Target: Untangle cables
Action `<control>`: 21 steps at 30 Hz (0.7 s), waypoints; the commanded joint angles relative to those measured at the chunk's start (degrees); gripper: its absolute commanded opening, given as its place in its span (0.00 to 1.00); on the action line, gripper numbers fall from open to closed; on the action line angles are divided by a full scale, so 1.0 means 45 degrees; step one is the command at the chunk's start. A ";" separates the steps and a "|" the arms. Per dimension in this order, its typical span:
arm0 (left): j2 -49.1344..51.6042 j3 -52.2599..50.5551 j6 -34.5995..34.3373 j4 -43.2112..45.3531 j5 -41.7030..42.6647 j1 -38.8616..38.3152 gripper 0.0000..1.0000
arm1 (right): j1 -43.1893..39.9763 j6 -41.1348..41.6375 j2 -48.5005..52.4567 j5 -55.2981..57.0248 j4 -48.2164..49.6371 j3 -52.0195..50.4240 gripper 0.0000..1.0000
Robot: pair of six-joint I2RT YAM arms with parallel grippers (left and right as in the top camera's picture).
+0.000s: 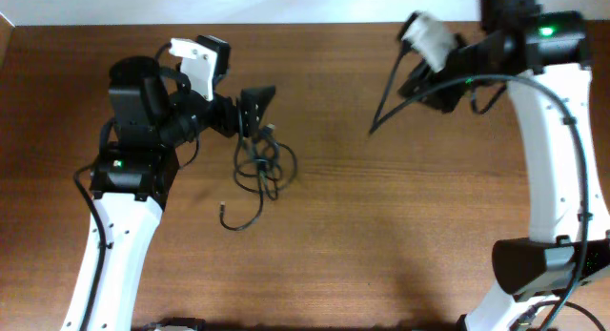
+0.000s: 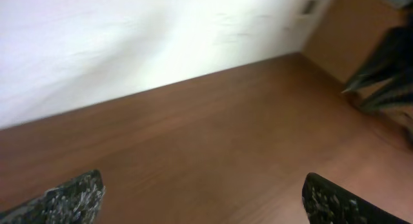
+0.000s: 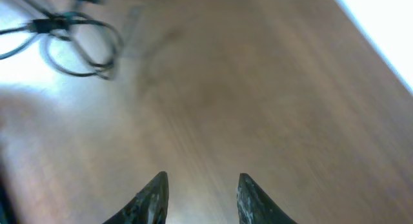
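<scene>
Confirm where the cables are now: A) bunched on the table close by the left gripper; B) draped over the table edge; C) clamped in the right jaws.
A: overhead, the cables lie bunched on the table next to the left gripper; the right gripper has open, empty jaws.

The cables (image 1: 259,166) lay on the counter (image 1: 381,226), left of its middle, bunched together with one strand trailing toward the near edge. The left arm (image 1: 114,226) stood to their left, and the left jaws sat just behind the bunch's far end. The right arm (image 1: 558,155) stood at the right side, with the right jaws near the far edge, well apart from the cables.
</scene>
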 commanded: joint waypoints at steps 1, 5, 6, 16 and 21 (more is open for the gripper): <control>0.0053 0.0248 0.1088 0.0073 0.2098 0.0248 0.99 | 0.0743 -0.1326 -0.0010 -0.0291 -0.0612 0.0165 0.35; 0.0053 0.0248 0.2599 -0.0330 0.2040 0.0714 0.99 | 0.0991 -0.1651 -0.0010 -0.0738 -0.0719 -0.0165 0.29; 0.0053 0.0248 0.2895 -0.0364 0.1860 0.0777 0.99 | 0.0986 -0.2025 -0.0010 -0.1132 -0.0777 -0.0291 0.28; 0.0039 0.0248 0.5697 0.0121 0.2939 0.0578 0.99 | 0.1569 -0.9117 -0.0010 -0.5474 -0.1253 -0.3181 0.29; 0.0039 0.0248 0.4614 0.2074 0.7150 0.0573 0.99 | 0.1943 -0.9709 0.0005 -0.7475 0.0097 -0.4138 0.29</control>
